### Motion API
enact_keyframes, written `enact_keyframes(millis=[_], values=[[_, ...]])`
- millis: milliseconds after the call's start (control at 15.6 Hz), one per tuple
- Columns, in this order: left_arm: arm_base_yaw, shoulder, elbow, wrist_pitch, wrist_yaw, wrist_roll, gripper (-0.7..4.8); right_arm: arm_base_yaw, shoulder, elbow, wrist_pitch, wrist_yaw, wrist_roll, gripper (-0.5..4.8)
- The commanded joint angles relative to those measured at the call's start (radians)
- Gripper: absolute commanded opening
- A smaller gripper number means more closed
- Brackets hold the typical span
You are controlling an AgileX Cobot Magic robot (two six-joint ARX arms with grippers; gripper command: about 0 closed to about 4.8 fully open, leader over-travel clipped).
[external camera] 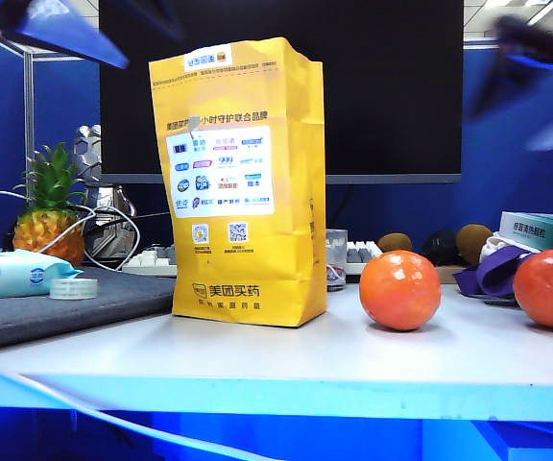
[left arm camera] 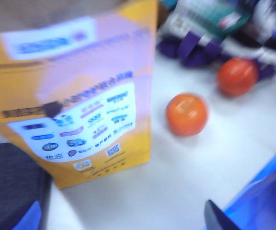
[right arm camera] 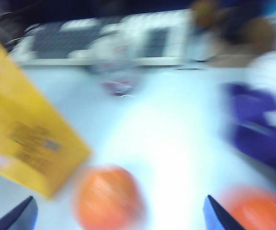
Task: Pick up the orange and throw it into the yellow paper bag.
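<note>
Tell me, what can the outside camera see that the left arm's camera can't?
Only the exterior view shows the pineapple, the wipes pack, the tape roll and the right gripper, blurred at top right. Only the left wrist view shows the left gripper close, jaws wide apart above the table. Both show the yellow paper bag, the orange and the redder fruit.

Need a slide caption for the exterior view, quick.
Yellow paper bag upright on the table, orange beside it, both grippers blurred high above.
</note>
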Motion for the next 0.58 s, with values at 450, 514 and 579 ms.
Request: enact_keyframes(millis=[450,514,579], values=[[-0.108,0.084,0.03,0.032,-0.145,0.007,4.79,0.013,0.523,0.372,-0.205,-0.281,-0.014,4.79],[-0.108,0.084,0.03,0.032,-0.143,0.007,4.79,0.014,0.54,0.372,-0.214,-0.263,-0.031,4.79],[-0.108,0.084,0.03,0.032,-0.13,0.006,4.79,0.016,0.547,0.372,-0.222,-0.26,-0.036,4.79]])
